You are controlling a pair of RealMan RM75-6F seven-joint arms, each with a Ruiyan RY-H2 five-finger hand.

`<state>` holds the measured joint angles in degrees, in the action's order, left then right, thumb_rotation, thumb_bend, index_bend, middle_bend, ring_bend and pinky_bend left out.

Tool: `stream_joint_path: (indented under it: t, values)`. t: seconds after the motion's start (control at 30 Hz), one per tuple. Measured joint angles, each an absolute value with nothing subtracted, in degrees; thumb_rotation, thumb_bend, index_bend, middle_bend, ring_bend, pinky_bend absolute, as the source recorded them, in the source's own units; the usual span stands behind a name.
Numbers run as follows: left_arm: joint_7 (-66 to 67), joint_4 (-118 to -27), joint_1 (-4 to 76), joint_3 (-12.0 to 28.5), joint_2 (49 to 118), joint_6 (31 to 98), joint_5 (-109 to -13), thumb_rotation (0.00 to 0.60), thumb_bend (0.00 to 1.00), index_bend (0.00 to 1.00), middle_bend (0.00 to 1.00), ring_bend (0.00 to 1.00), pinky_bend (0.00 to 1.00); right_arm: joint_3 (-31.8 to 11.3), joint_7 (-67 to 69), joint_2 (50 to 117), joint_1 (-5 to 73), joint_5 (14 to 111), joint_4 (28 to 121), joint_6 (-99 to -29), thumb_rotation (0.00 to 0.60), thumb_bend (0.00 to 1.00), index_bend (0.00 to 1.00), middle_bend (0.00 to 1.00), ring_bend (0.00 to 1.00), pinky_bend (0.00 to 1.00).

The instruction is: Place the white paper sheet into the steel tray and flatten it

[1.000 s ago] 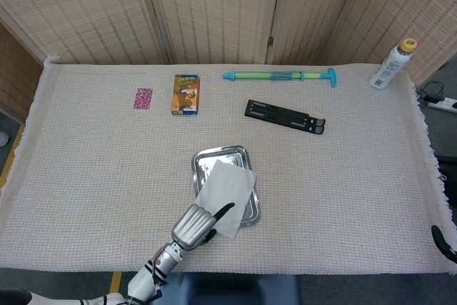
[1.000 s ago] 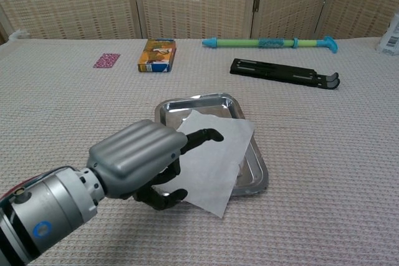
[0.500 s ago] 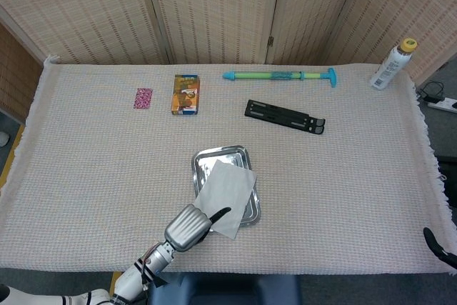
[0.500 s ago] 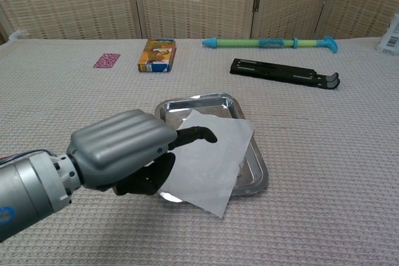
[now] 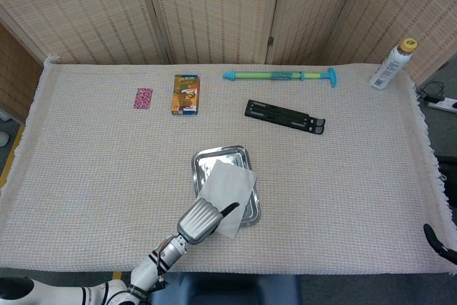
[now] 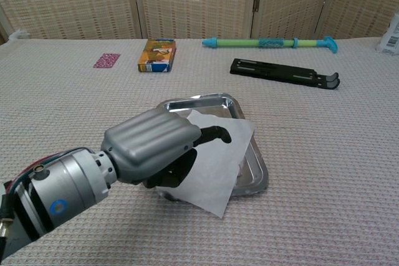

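Observation:
The steel tray [image 5: 221,153] [image 6: 201,99] sits on the cloth near the table's front middle. The white paper sheet [image 5: 231,180] [image 6: 219,161] lies askew across it. Its near corner hangs over the tray's front rim and its right corner reaches past the right rim. My left hand [image 5: 201,220] [image 6: 153,144] is over the sheet's near-left part, fingers curled down and one dark finger stretched across the paper. I cannot tell whether it touches the sheet. A dark curved piece, seemingly my right hand [image 5: 437,240], shows at the table's front right corner; one of its fingers is visible.
Toward the back lie a pink packet [image 5: 143,98] [image 6: 106,60], an orange box [image 5: 186,94] [image 6: 156,55], a green-blue tube toy [image 5: 278,75] [image 6: 268,43] and a black folding stand [image 5: 284,116] [image 6: 283,71]. A white bottle [image 5: 391,66] stands at the far right corner.
My left hand drew back to the left, then came forward and right again over the sheet. The paper and tray have not shifted.

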<state>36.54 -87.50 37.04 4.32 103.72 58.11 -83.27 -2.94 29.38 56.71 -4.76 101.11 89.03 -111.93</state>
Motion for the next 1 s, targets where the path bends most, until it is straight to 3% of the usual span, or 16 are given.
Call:
stream_joint_path:
  t: [0.63, 1.0]
  values:
    - [45.5, -74.9, 46.3, 9.6, 110.1, 50.8, -76.7, 0.6, 1.0, 0.28, 1.0, 1.0, 1.0, -5.4, 32.7, 56.3, -5.0, 95.9, 88.5, -111.8, 0.6, 0.4, 0.0, 0.0, 0.0, 0.0]
    - [51.7, -71.9, 48.8, 9.6, 110.6, 49.1, -71.3, 0.6, 1.0, 0.32, 1.0, 1.0, 1.0, -5.9, 32.3, 56.3, -5.5, 95.3, 88.9, -111.9, 0.6, 0.4, 0.0, 0.0, 0.0, 0.0]
